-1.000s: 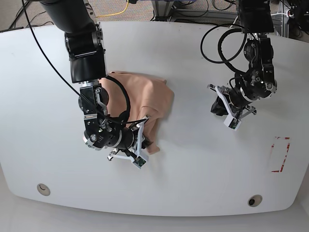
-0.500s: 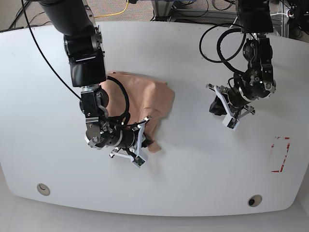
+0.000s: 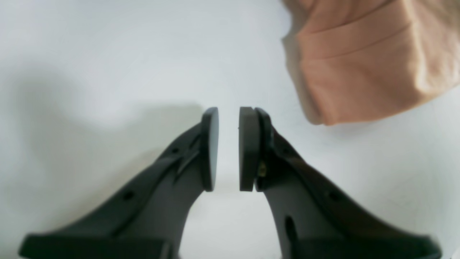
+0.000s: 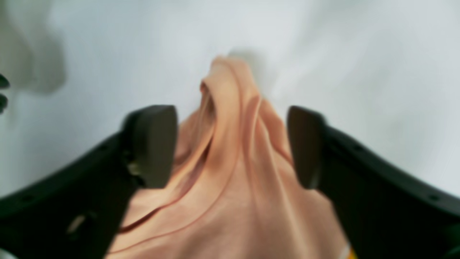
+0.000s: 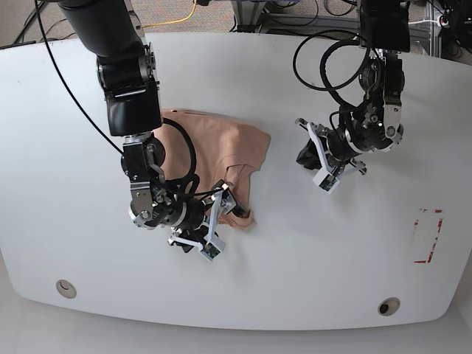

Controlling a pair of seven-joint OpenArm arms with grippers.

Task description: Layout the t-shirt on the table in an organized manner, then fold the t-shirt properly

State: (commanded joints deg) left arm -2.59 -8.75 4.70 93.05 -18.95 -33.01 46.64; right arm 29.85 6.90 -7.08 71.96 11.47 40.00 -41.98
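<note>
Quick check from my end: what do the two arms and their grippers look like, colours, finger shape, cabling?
Both arms are black, with loose black cables looping beside them. The right gripper and the left gripper have white frames at the wrist. Their fingers are matte black and straight, ending in flat dark pads. I see no markings on them.

Base view overhead, far, facing down; wrist views close, low; all share t-shirt on table.
</note>
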